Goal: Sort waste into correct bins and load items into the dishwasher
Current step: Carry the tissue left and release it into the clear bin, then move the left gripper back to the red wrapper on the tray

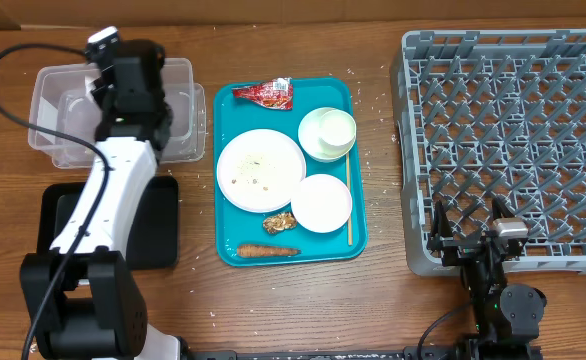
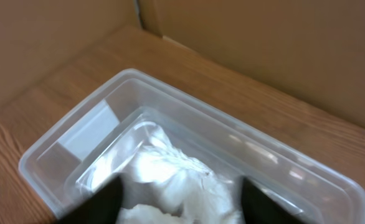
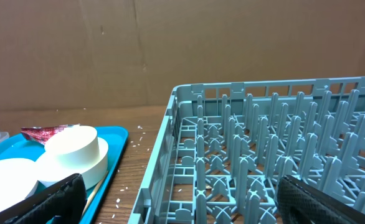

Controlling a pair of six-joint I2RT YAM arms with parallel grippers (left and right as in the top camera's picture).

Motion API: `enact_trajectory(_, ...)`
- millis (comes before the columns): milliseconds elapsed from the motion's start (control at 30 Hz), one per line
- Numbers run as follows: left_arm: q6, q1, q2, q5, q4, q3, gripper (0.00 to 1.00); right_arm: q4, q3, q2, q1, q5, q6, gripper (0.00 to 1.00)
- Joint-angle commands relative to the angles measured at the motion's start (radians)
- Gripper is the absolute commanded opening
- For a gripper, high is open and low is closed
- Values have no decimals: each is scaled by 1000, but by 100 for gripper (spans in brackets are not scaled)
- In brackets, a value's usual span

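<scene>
We see the left pincer [image 2: 181, 202] above the clear tub [image 2: 64, 146] on the counter [image 1: 383, 300], fingers parted around a crumpled white napkin [image 2: 176, 177] lying inside. The right pincer [image 3: 179, 190] gapes wide and empty by the grey dish rack [image 3: 263, 124]. The plate [image 1: 261, 170] and red wrapper [image 1: 265, 94] sit on the teal tray [image 1: 313, 95].
</scene>
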Motion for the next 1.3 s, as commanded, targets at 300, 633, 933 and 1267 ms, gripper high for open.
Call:
enact_trajectory(300,144,-92,-3,968,49,6,96,4,-10,-10,8,6,-7,100)
enact_trajectory(633,427,-322,95,560,148,6,84,4,-10,-10,8,6,-7,100)
enact_trajectory(933,434,-298,294,423,340,6,92,4,-10,-10,8,6,-7,100)
enact_trajectory(1267,573,-268,449,423,404,6,89,4,-10,-10,8,6,-7,100)
